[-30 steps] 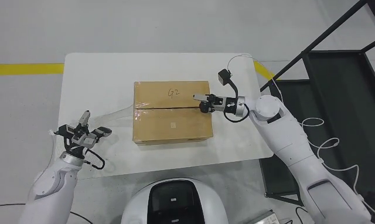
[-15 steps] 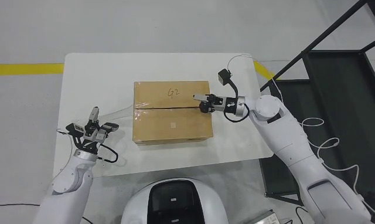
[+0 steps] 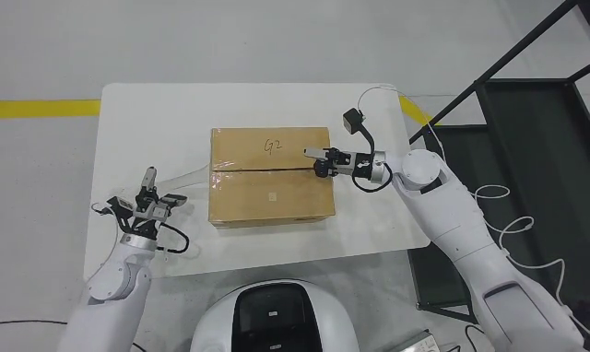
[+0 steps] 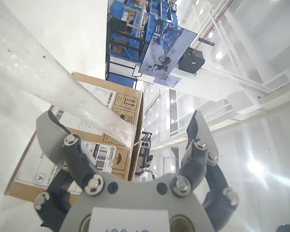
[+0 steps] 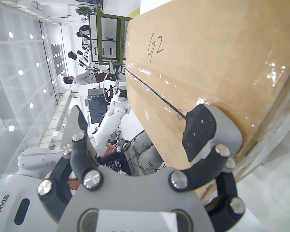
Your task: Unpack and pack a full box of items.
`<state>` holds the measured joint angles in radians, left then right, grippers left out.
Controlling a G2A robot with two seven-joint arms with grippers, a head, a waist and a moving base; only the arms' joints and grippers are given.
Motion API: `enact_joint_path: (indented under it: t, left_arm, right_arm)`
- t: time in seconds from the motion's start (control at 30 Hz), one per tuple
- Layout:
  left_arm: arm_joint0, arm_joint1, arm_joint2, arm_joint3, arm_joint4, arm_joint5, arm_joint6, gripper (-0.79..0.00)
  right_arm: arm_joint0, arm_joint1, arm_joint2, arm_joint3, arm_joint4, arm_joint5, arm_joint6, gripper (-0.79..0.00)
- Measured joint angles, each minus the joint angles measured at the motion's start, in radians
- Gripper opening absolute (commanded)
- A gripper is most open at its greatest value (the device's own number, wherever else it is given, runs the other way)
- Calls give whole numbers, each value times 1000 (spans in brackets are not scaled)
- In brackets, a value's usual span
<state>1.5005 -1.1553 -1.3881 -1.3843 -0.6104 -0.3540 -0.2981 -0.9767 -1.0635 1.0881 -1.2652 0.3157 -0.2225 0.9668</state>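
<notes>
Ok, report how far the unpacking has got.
Done: a clear tape strip trails off the cardboard box's end toward the open left pincer. In hand: the open right pincer sits at the top seam's other end, one finger on the cardboard. Left: flaps lie shut, nothing is out, repacking untouched.

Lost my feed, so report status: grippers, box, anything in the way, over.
Left gripper open, off the box's left end. Right gripper open at the seam, right end. Box shut. Clear tape strip strung from box across left gripper.
</notes>
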Motion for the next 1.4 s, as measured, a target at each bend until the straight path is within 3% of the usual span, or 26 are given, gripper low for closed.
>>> enact_joint_path:
  t: [0.27, 0.3, 0.33, 0.37, 0.43, 0.83, 1.1, 1.4]
  left_arm:
    - [-16, -21, 47, 38, 43, -37, 108, 0]
    - [-19, -24, 51, 42, 42, -40, 114, -34]
    - [-21, -25, 54, 46, 39, -42, 117, -299]
    - [-25, -28, 56, 49, 35, -45, 118, -502]
    - [-30, -31, 58, 55, 29, -46, 119, -785]
    - [3, -41, 30, 6, 8, -89, 130, -785]
    - [55, -41, -3, -103, 26, -135, 95, -785]
    - [41, -46, 28, -216, 155, -88, 76, -785]
  right_arm:
    - [0, 0, 0, 0, 0, 0, 0, 0]
    - [0, 0, 0, 0, 0, 0, 0, 0]
    - [0, 0, 0, 0, 0, 0, 0, 0]
    - [0, 0, 0, 0, 0, 0, 0, 0]
    - [0, 0, 0, 0, 0, 0, 0, 0]
    - [0, 0, 0, 0, 0, 0, 0, 0]
    - [0, 0, 0, 0, 0, 0, 0, 0]
    - [0, 0, 0, 0, 0, 0, 0, 0]
